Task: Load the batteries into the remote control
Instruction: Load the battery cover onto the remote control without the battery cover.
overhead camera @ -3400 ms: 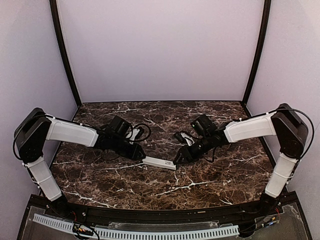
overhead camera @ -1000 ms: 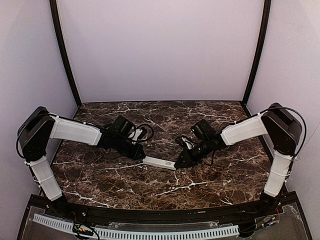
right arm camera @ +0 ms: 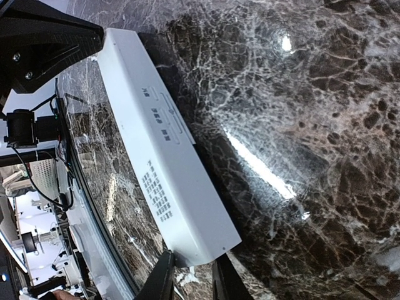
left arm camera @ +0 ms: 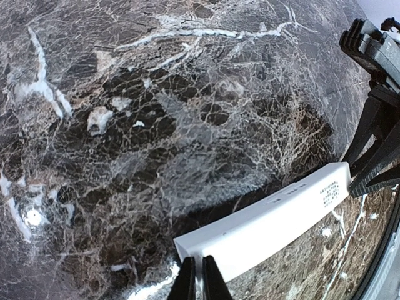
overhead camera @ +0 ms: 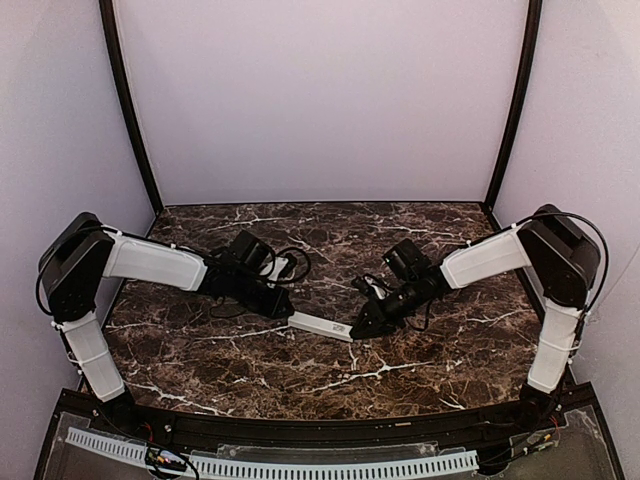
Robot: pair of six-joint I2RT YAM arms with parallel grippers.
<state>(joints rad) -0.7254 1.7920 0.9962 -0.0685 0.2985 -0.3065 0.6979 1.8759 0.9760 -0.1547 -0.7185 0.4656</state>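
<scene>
The white remote control (overhead camera: pixel 320 326) lies flat on the dark marble table (overhead camera: pixel 400 375) between my two grippers, printed back face up. It also shows in the left wrist view (left arm camera: pixel 269 222) and the right wrist view (right arm camera: pixel 162 162). My left gripper (overhead camera: pixel 287 312) (left arm camera: pixel 200 278) is shut, its tips at the remote's left end. My right gripper (overhead camera: pixel 358 330) (right arm camera: pixel 189 278) is slightly open, its fingers either side of the remote's right end corner, not clamped on it. No orange-red batteries are in view.
Purple walls enclose the table on three sides. A black rail (overhead camera: pixel 320 430) runs along the near edge. Loose black cables (overhead camera: pixel 288 262) hang by the left wrist. The right gripper's black body (left arm camera: pixel 375 144) stands past the remote's far end.
Both grippers have closed in a little on the remote's ends. The remote has barely shifted.
</scene>
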